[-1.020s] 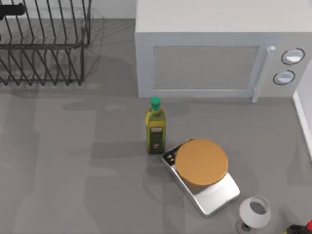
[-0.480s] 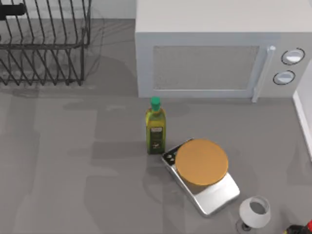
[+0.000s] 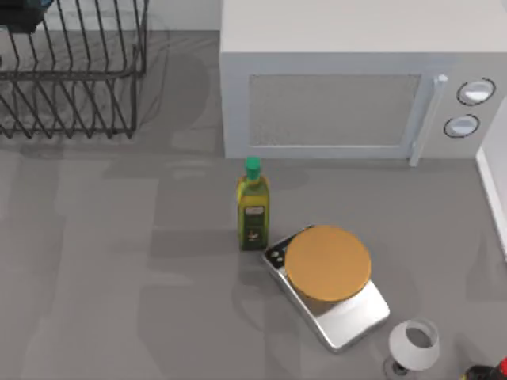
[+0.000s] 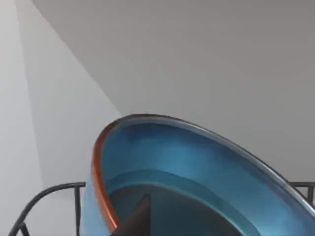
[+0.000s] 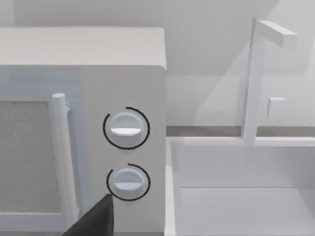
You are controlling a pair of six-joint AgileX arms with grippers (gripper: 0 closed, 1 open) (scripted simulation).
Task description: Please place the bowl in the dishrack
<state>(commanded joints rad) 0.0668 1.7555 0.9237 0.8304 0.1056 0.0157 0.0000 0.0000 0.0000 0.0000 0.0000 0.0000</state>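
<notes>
Grey tabletop (image 3: 119,277) runs across the top view, w/ the black wire dishrack (image 3: 71,79) at the far left corner and a white microwave (image 3: 348,87) along the back, right of it. Nearer the front stand an oil bottle (image 3: 253,207) with a green cap, then a kitchen scale (image 3: 337,305) carrying an orange disc (image 3: 327,263), just beside the bottle. A small white wine glass (image 3: 414,345) sits close to the front edge, right of the scale.

From above, the bowl shows as no more than a dark bluish sliver (image 3: 28,9) at the upper left corner, over the rack's back bars. The left wrist view gives much more – the bowl (image 4: 197,167) is seen close up, tilted on edge, glossy blue inside w/ a thin reddish-brown rim, and thin rack bars (image 4: 49,194) curve past either side of it. One dark finger (image 4: 138,219) of the left gripper lies against the bowl's inner face; the other finger is hidden, so the grip itself can't be made out.

Right wrist view faces the microwave's two dials (image 5: 127,129) and its handle, plus a white sink (image 5: 241,191) w/ a tap beside the oven. A dark fingertip (image 5: 96,221) of the right gripper pokes in at the frame edge – can't tell if open or closed
</notes>
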